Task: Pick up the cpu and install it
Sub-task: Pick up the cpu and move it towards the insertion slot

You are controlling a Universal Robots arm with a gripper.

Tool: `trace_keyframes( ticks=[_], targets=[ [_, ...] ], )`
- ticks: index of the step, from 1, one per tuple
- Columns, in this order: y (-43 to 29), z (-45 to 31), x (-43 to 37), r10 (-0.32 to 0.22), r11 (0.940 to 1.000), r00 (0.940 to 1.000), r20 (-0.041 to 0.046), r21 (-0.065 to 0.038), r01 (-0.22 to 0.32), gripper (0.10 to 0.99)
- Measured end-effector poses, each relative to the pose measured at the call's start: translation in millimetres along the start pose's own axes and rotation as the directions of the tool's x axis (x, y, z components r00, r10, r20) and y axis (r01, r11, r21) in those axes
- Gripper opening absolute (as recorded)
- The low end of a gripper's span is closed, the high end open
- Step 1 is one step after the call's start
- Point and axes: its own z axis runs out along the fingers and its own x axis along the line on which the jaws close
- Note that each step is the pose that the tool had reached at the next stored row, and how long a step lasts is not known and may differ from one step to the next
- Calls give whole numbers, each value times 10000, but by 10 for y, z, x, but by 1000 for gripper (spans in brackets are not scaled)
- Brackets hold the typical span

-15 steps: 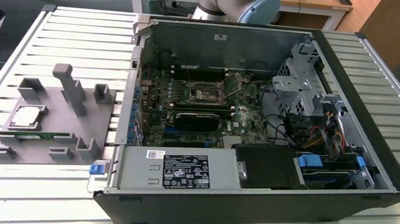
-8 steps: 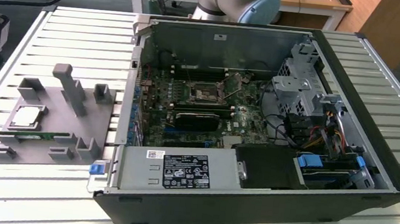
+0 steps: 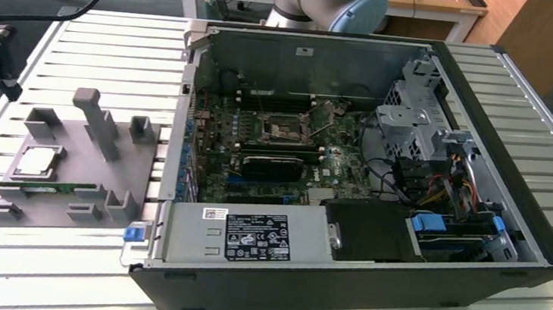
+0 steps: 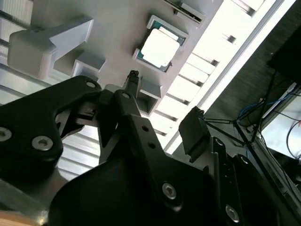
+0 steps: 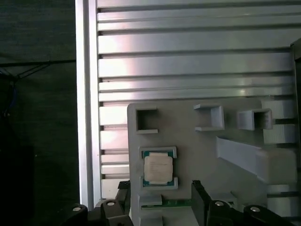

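Cpu spotted: small flat square chip, shiny silver-grey metal top. In both wrist views the cpu shows a thin green board edge round the metal lid; same in the other cam. It lies flat, lid up, sitting square in a shallow pocket of the grey tray, w/ raised lips at two opposite sides. It's on the exterior view's left, well apart from the open PC case. Not installed yet.
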Motion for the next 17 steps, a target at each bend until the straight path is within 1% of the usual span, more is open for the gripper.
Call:
trace_keyframes(
  ticks=[1, 2, 4, 9, 12, 17],
  targets=[
    [-1, 18, 1, -149, 9999, 9999, -6, 1, 149, 580],
    [-2, 36, 1, -287, 9996, 9996, -13, 4, 287, 647],
    [-4, 71, 1, -388, 9992, 9992, -17, 2, 388, 647],
    [-8, 163, 8, -393, 9992, 9992, -18, -6, 393, 647],
    [-25, 216, 24, -393, 9992, 9992, -18, -5, 393, 647],
    [-35, 307, 39, -394, 9992, 9992, -18, -5, 394, 647]
  ],
)
